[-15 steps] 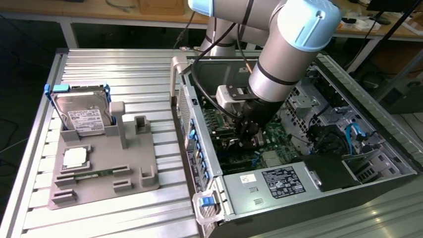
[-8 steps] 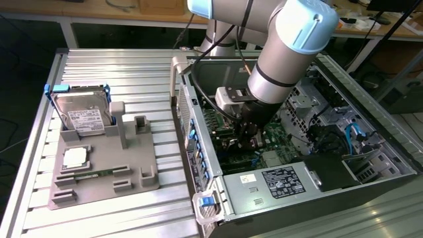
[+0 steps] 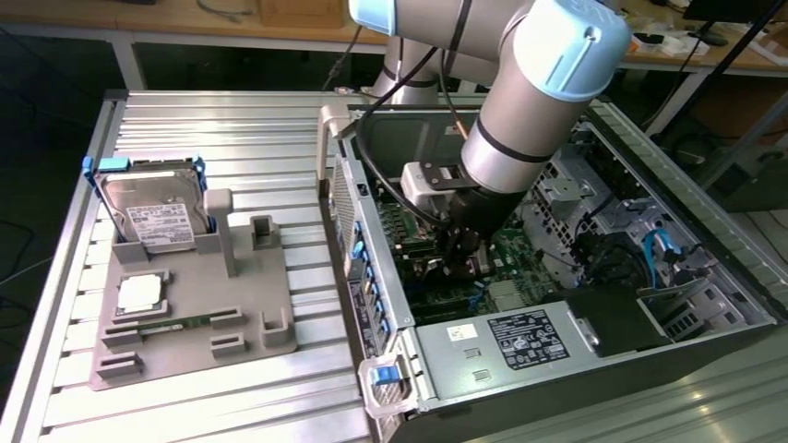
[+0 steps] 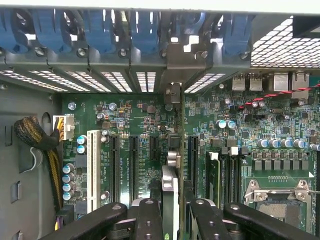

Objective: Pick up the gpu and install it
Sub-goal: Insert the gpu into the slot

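- One card, the gpu (image 4: 170, 187), is clamped edge-on in the gripper (image 4: 171, 212), fingers pressed against both its faces, right down inside the open computer case (image 3: 689, 277).
- Its metal end bracket (image 4: 173, 95) stands up against the case's rear wall, among the blue slot clips (image 4: 145, 30).
- The card hangs over the motherboard (image 4: 135, 125), lined up among the black expansion slots (image 4: 134, 167); whether its edge is seated in one, I can't tell.
- Pick-up looks done, by my reading; installing is well along, with pressing home and letting go not yet shown.
- On the bench beside the case, the grey fixture tray (image 3: 185, 318) holds the hard drive (image 3: 150, 214).
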Robot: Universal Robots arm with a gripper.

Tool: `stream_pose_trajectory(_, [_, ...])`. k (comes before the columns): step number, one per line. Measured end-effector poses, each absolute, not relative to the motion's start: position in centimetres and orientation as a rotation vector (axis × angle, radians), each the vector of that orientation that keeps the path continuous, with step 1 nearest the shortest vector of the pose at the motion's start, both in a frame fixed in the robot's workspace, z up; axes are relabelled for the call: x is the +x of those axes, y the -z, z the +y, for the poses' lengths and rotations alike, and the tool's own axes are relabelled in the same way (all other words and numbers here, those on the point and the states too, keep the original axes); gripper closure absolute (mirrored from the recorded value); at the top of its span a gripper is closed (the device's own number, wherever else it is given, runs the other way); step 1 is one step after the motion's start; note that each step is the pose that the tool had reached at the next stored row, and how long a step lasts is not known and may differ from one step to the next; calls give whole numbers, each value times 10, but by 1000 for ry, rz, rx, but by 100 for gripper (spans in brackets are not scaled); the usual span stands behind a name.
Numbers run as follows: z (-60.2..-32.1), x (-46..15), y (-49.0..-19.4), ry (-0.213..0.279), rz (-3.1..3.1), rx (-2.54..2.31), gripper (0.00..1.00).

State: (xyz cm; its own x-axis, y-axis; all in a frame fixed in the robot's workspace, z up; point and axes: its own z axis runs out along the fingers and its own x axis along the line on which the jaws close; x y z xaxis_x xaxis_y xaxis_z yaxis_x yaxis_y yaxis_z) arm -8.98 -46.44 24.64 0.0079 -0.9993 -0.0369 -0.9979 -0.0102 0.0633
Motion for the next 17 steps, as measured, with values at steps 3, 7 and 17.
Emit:
stream_pose_trajectory(3, [-464, -90, -246, 111, -2198, 2218, 73])
stream_pose_trajectory(7, [-464, -90, -250, 109, -2197, 2217, 66])
stream_pose_trajectory(17, [-464, -90, -270, 106, -2198, 2218, 66])
